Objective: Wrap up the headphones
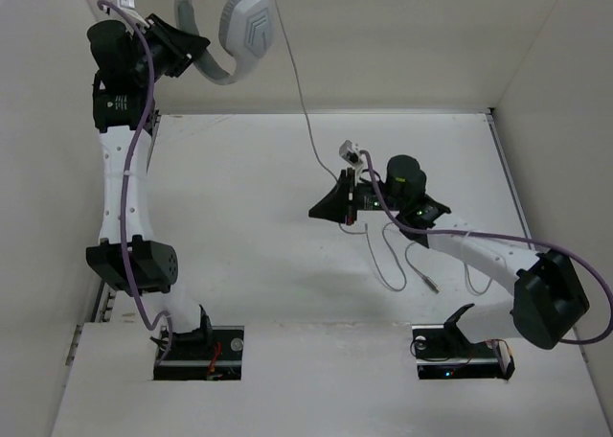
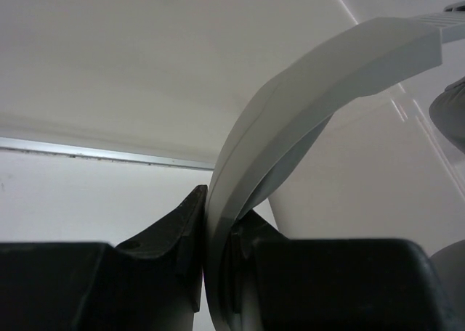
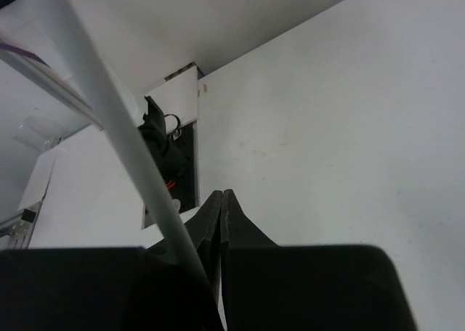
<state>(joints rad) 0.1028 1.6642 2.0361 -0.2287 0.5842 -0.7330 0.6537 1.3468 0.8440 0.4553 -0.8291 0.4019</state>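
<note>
White walls [image 1: 383,54] stand around a flat white desk [image 1: 249,217], and two white robot arms with thick purple cables [image 1: 144,130] are fixed at its near edge. The light grey-white over-ear headphones [image 1: 230,34] are not on the desk. They hang high in the air over its far left corner. The left gripper [image 1: 187,46] is shut tight on the curved grey-white headband [image 2: 290,113], which sits squeezed between its two black fingers [image 2: 178,229]. One padded oval earcup [image 1: 251,17] faces up at the top camera. I think the headphones are held up so high so that the long thin grey cable [image 1: 302,102] can hang free and be wound round them. The cable drops from the headphones to the right gripper [image 1: 321,209], which is well above the middle of the desk, a bit toward the right edge. The rest of the cable lies in loose loops on the desk near that arm, ending in a small plug [image 1: 433,286]. In the right wrist view, the right gripper's black fingers [image 3: 236,229] are closed, with their tips touching. The cable runs just beside the left finger, but I cannot tell if it is pinched or only resting there. I think this gripper is there to catch the cable for winding.
</note>
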